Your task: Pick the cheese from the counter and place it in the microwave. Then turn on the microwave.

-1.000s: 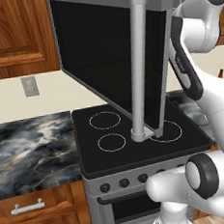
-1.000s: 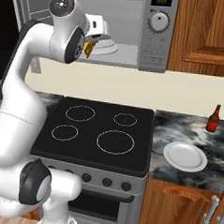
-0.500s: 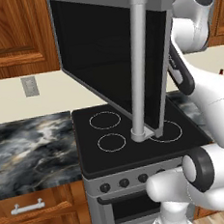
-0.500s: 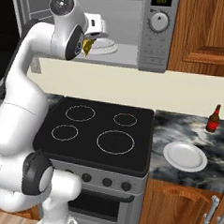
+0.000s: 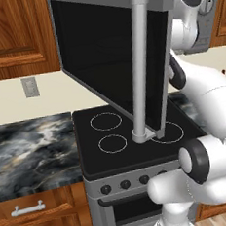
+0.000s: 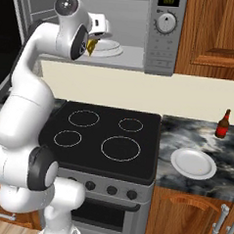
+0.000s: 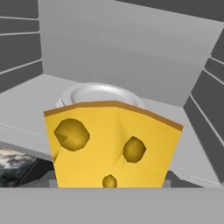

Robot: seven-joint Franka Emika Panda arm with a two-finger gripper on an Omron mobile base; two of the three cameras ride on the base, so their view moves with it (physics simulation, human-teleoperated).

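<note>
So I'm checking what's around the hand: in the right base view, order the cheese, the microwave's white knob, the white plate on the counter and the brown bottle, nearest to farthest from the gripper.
1. cheese, at the gripper itself, at the microwave mouth.
2. white knob, to the right on the microwave's panel.
3 and 4. brown bottle and white plate, low on the right counter; too close to call.

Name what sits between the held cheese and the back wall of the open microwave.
A white plate sits on the microwave floor, between the cheese and the grey back wall. The hand view shows it best; the right base view shows it beside the gripper.

plate (image 6: 193, 163) and bottle (image 6: 222, 124) on counter (image 6: 186, 135)
</note>
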